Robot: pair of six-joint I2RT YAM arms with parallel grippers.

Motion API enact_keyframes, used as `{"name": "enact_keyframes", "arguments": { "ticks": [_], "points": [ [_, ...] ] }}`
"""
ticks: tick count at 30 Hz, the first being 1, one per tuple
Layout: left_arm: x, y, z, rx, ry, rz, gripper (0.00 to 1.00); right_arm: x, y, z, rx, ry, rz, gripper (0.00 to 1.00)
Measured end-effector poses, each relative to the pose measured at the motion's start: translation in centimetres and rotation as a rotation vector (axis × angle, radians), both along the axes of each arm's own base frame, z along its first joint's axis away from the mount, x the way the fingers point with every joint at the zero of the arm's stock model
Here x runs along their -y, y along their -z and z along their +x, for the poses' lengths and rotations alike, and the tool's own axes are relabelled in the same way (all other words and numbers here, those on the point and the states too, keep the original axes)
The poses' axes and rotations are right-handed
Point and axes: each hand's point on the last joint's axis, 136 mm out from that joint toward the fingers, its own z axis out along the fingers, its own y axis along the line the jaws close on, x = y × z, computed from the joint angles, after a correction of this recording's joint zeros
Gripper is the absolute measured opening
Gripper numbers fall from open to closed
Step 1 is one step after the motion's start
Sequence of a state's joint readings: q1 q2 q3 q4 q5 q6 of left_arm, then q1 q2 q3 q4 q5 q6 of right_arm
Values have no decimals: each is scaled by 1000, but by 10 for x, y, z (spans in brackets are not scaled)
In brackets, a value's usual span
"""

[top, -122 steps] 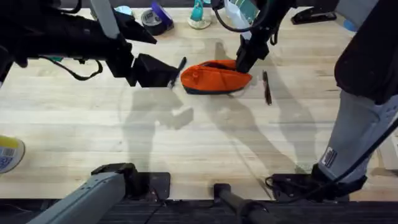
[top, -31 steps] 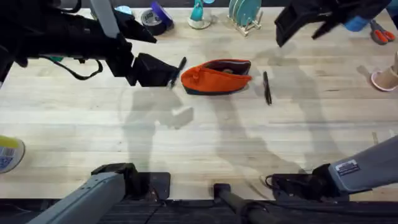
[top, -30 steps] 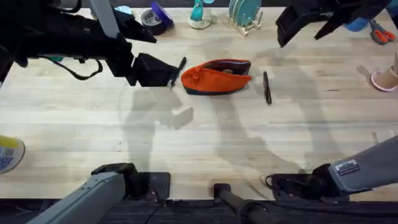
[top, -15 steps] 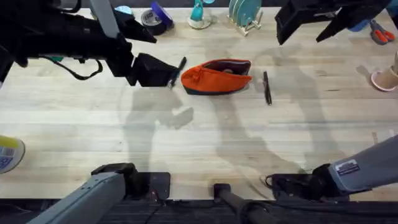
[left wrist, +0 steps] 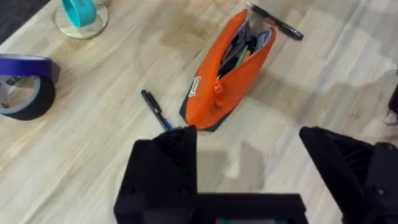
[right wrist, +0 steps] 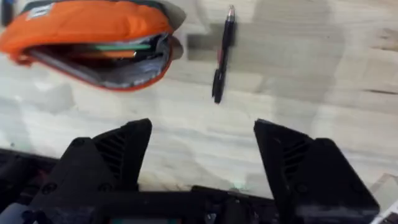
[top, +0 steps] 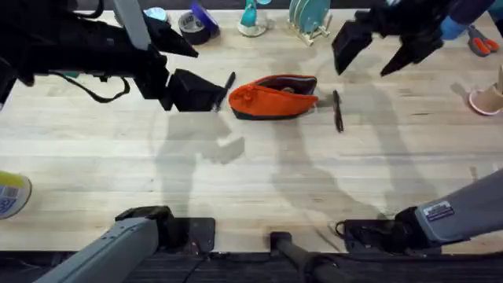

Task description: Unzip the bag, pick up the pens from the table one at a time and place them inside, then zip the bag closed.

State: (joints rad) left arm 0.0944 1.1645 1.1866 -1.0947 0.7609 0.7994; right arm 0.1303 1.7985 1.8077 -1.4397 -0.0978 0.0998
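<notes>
The orange bag (top: 273, 97) lies on the table (top: 251, 173) with its zipper open, and coloured items show inside the bag (right wrist: 99, 38). One black pen (top: 337, 111) lies just right of it, seen also as the pen (right wrist: 222, 55). Another pen (top: 227, 83) lies by the bag's left end, beside my left gripper (top: 211, 91); in the left wrist view that pen (left wrist: 155, 109) lies left of the bag (left wrist: 230, 68), just beyond the left finger's tip. My right gripper (top: 376, 53) hovers open above and to the right of the bag, holding nothing.
Along the far edge stand a purple tape roll (top: 196, 23), a teal holder (top: 251, 19), a dish rack (top: 306, 17) and scissors (top: 481, 39). A cup (top: 489, 96) is at the right edge and a yellow-labelled container (top: 12, 193) at the left edge.
The right gripper left the bag's opening, rose to the far right, and is now coming down toward the pen right of the bag. The left arm has not moved.
</notes>
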Motion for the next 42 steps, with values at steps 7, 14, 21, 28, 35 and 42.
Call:
{"name": "enact_keyframes", "arguments": {
  "ticks": [7,14,21,28,35,42],
  "points": [
    [0,0,0,-3,0,0,993,0,55,3,-21,1,-3,995],
    [0,0,0,-2,0,0,993,0,83,0,-28,-28,-5,961],
    [0,0,0,-3,-1,2,993,10,98,8,7,-9,-2,957],
    [0,1,0,-3,-1,2,993,16,115,5,4,8,-2,928],
    [0,0,0,-2,-1,2,993,16,128,0,-4,8,-3,889],
    [0,0,0,-2,-1,2,993,16,142,2,19,8,-1,876]
  ]
}}
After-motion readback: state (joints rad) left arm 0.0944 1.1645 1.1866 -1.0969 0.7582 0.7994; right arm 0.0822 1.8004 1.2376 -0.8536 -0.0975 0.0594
